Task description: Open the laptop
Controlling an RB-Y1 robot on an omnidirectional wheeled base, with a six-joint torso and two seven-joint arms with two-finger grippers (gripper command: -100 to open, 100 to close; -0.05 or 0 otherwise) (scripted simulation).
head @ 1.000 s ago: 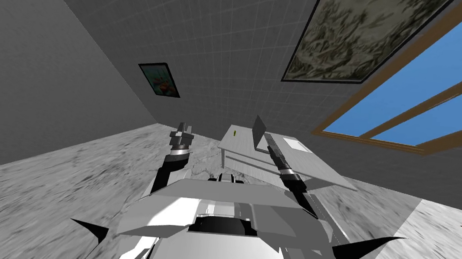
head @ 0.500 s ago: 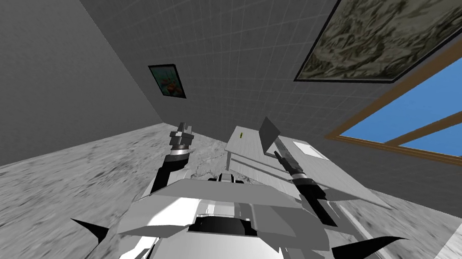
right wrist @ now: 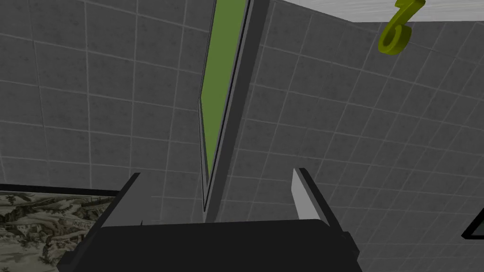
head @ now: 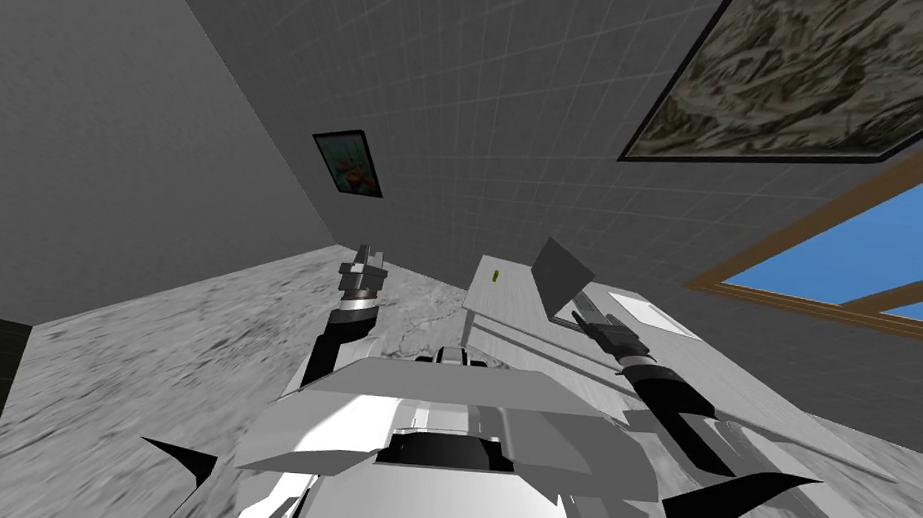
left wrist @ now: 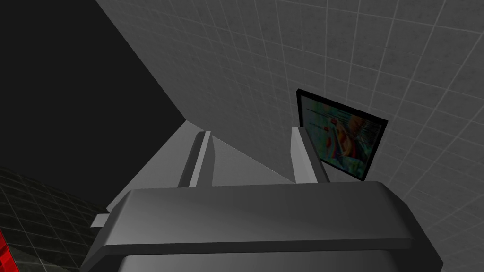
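Presently the laptop [head: 561, 277] stands on the desk [head: 506, 319], toward its far side, with the lid raised steeply off the base and leaning away from the robot. A small green hook [head: 496, 274] lies on the desk top to the laptop's left, well apart from it, and a white sheet [head: 637, 310] lies on the desk to its right. The right arm reaches forward over the desk, and the right gripper [head: 579, 300] is at the near edge of the lid. In the right wrist view the lid appears almost edge-on, with the green screen [right wrist: 218, 94] on one face and a grey shell on the other. That edge runs down between the two fingers [right wrist: 307, 191] toward the dark gripper body. The fingers are spread wide and straddle the lid with a clear gap on each side, so neither blade presses it and the hand is released, not grasping. Whether the lid edge touches the gripper body cannot be told. The left arm is raised over the floor, to the left of the desk and well apart from it. The left gripper [left wrist: 253, 158] has its fingers parted with nothing between them, so that hand holds nothing.
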